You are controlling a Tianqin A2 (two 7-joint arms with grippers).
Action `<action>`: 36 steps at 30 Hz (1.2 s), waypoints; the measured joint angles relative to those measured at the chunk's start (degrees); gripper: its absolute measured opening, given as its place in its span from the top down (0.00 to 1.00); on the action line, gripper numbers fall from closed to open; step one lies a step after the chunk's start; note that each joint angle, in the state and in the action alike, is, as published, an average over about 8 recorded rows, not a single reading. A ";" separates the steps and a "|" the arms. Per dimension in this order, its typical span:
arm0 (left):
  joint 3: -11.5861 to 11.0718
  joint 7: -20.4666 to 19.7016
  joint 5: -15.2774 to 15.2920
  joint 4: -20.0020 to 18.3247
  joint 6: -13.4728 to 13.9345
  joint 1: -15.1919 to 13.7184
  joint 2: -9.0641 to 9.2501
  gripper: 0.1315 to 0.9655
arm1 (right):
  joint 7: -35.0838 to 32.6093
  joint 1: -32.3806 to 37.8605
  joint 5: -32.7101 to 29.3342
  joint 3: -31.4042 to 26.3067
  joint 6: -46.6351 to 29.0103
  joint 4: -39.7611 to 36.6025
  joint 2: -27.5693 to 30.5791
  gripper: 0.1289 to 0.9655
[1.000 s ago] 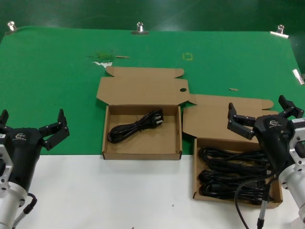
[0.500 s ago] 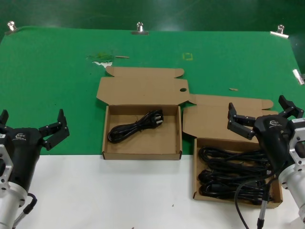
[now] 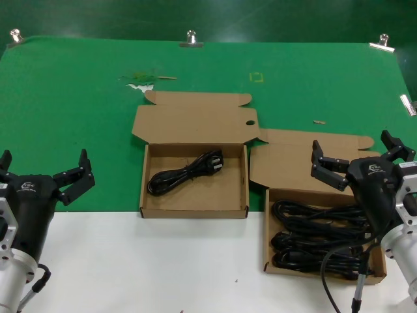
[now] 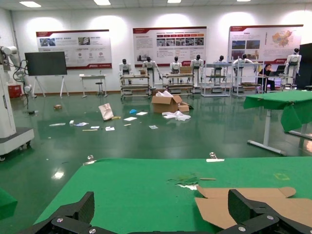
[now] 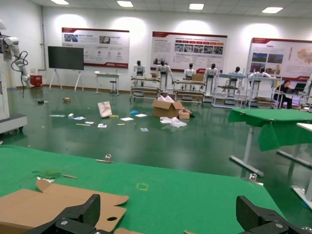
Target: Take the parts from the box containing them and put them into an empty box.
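The box containing the parts (image 3: pixel 268 228) stands at the right front, full of black cord bundles (image 3: pixel 319 235). The empty box (image 3: pixel 194 210) stands in the middle with one coiled cord (image 3: pixel 186 171) on its floor and its lid flap (image 3: pixel 194 120) open behind. My right gripper (image 3: pixel 361 158) is open and empty, raised over the back of the full box. My left gripper (image 3: pixel 43 174) is open and empty at the far left, well clear of both boxes. In the left wrist view the fingertips (image 4: pixel 243 207) frame the green cloth and a flap corner (image 4: pixel 253 202).
A green cloth (image 3: pixel 85 117) covers the far table, held by clips (image 3: pixel 191 39) at the back edge. A white table strip (image 3: pixel 163 267) runs along the front. Small scraps (image 3: pixel 138 81) lie on the cloth behind the middle box.
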 joint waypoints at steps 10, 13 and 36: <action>-0.01 0.00 0.00 0.00 0.00 0.00 0.00 0.00 | 0.00 0.00 0.00 0.00 0.00 0.00 0.00 0.00; -0.01 0.00 0.00 0.00 0.00 0.00 0.00 0.00 | 0.00 0.00 0.00 0.00 0.00 0.00 0.00 0.00; 0.00 0.00 0.00 0.00 0.00 0.00 0.00 0.00 | 0.00 0.00 0.00 0.00 0.00 0.00 0.00 0.00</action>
